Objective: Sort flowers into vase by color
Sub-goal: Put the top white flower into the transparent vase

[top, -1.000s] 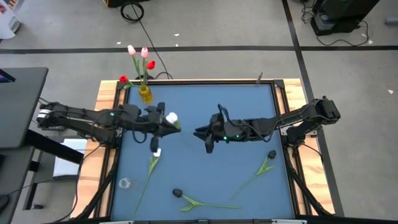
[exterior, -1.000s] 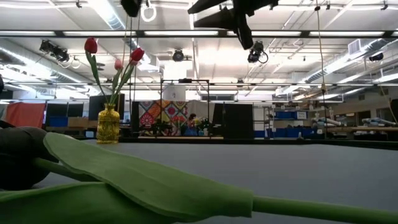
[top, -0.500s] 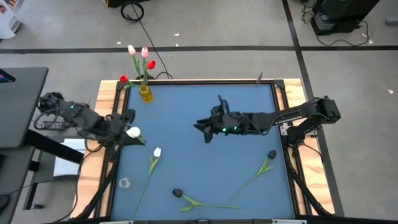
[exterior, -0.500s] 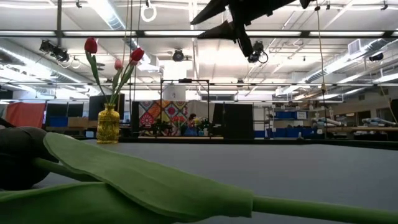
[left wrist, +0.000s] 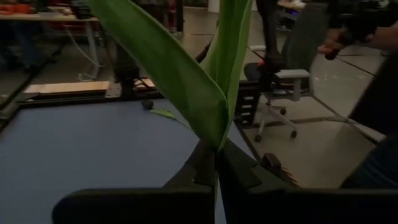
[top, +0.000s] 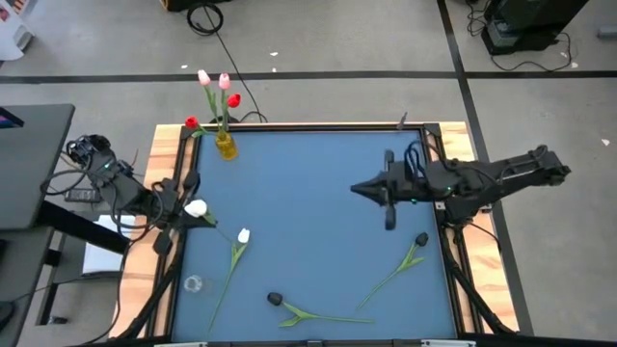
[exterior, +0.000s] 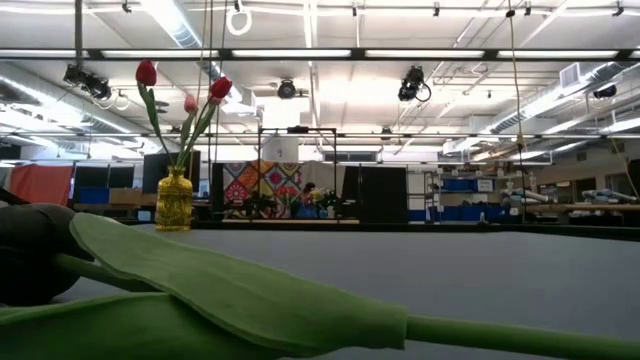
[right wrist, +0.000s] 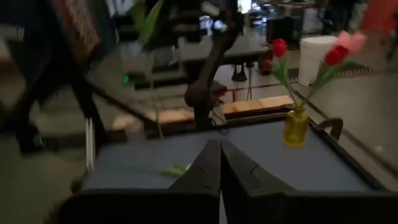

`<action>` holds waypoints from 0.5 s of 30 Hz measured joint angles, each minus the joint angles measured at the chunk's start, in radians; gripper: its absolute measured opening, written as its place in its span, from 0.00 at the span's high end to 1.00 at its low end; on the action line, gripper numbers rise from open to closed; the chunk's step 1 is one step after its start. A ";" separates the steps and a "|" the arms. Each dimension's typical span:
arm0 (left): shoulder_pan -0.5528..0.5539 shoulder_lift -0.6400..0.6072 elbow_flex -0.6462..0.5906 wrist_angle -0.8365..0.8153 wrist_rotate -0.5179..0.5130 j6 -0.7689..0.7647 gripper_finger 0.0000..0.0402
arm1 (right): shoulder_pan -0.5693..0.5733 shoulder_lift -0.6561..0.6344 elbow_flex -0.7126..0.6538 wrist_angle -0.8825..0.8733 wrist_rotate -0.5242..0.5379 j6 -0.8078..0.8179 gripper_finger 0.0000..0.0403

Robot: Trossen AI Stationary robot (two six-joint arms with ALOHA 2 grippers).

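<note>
My left gripper (top: pixel 181 214) stands at the table's left edge, shut on a white tulip (top: pixel 196 208), whose green leaves (left wrist: pixel 205 74) rise from the fingers. My right gripper (top: pixel 355 188) hovers over the table's right half, shut and holding nothing (right wrist: pixel 219 149). A yellow vase (top: pixel 226 145) at the far left holds red and pink tulips. On the blue mat lie another white tulip (top: pixel 242 236) and two black tulips (top: pixel 421 239) (top: pixel 275 300), all flat on their stems and leaves. My left gripper pinches the white tulip low on its stem, where the leaves start (left wrist: pixel 216 146), between its two fingers. The flower is lifted clear of the mat and its leaves stand up from the fingertips. The white head shows just beyond the gripper in the high view.
A small clear glass (top: pixel 194 284) stands near the front left corner. A red flower head (top: pixel 191 122) sits at the table's far left corner. In the low view, a black tulip's head (exterior: pixel 30 255) and leaf (exterior: pixel 230 290) fill the foreground. Wooden frame edges (top: pixel 453 145) flank the mat.
My left gripper has drawn back toward the table's left edge, carrying the white tulip clear of the mat. My right gripper has pulled away toward the right edge, out of the low view, and has shut with nothing in it.
</note>
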 joint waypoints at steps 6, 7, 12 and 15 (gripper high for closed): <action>-0.001 0.000 0.000 0.003 -0.042 0.000 0.98 | 0.069 -0.048 -0.007 -0.058 0.062 -0.069 0.99; -0.001 0.000 0.000 0.006 -0.042 0.004 0.98 | 0.074 -0.053 -0.015 -0.054 0.063 -0.061 0.99; -0.001 0.005 0.000 0.018 -0.016 -0.011 0.98 | 0.083 -0.069 -0.063 -0.009 0.056 -0.025 0.99; -0.026 0.028 0.000 0.019 0.125 -0.100 0.98 | 0.083 -0.079 -0.089 0.006 0.061 0.005 0.99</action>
